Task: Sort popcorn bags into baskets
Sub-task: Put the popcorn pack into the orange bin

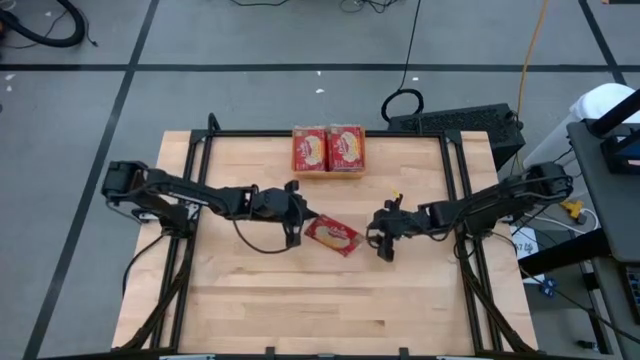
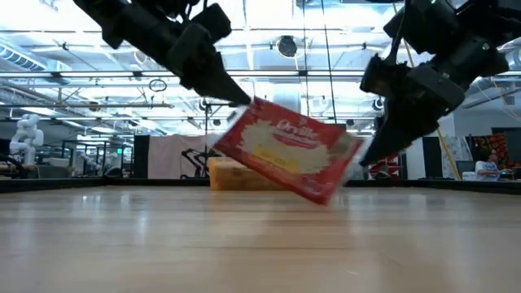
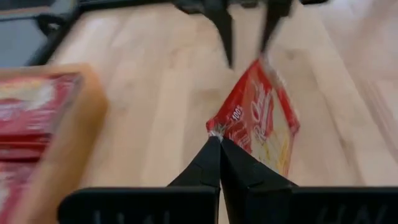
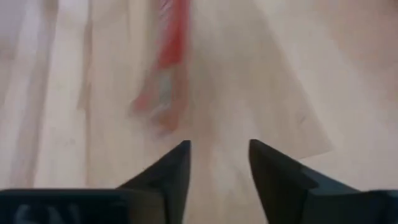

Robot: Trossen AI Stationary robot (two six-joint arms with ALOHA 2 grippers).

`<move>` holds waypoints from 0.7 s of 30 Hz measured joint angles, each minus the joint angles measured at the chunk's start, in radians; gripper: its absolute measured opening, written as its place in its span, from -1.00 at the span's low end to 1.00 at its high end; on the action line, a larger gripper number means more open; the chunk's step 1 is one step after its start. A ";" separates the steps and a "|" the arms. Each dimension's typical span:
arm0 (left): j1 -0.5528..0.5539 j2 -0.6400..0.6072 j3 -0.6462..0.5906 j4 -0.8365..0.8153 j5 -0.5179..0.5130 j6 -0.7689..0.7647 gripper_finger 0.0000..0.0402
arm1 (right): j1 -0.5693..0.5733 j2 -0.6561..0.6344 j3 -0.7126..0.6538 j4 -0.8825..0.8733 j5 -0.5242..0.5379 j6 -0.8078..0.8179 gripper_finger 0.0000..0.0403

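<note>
One red popcorn bag [image 1: 332, 236] hangs tilted over the middle of the table, with my left gripper [image 1: 300, 222] shut on its left corner. My right gripper [image 1: 383, 240] stands open just off the bag's right end [image 2: 352, 156], and the bag lies ahead of its fingers, not between them. The orange basket [image 1: 328, 172] sits at the table's far middle with two red popcorn bags [image 1: 329, 148] lying flat side by side in it. In the low view the basket [image 2: 232, 175] shows behind the hanging bag. My left gripper pinches the bag's upper left corner [image 3: 216, 129] between its two shut fingers. The fingers come from the table's left, slanting down. The bag hangs tilted below and beyond them, picture side toward the near edge. Whether its low corner [image 2: 324, 198] touches the table does not show.
A black frame [image 1: 325, 133] runs round the wooden table top. Bare wood lies across the near half [image 1: 330, 300] and on both sides of the basket. Cables and a dark keyboard [image 1: 460, 122] lie on the floor beyond the far edge.
</note>
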 joint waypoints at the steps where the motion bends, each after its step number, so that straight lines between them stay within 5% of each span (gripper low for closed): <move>1: 0.000 -0.010 0.000 -0.006 -0.014 0.000 -0.99 | 0.004 0.011 0.000 0.007 -0.019 0.015 -0.18; 8: -0.002 -0.035 0.000 -0.005 -0.032 -0.002 -0.99 | 0.051 0.161 0.001 0.316 -0.105 0.036 0.15; 12: -0.004 -0.034 0.000 -0.014 -0.040 -0.007 -0.99 | 0.058 0.253 0.000 0.503 -0.053 0.013 0.20; 17: -0.004 -0.035 0.000 -0.018 -0.045 -0.023 -0.99 | 0.030 0.301 0.001 0.604 -0.041 -0.032 -0.08; 21: -0.004 -0.045 0.000 -0.031 -0.045 -0.015 -0.99 | 0.001 0.300 0.002 0.523 -0.023 0.049 -0.41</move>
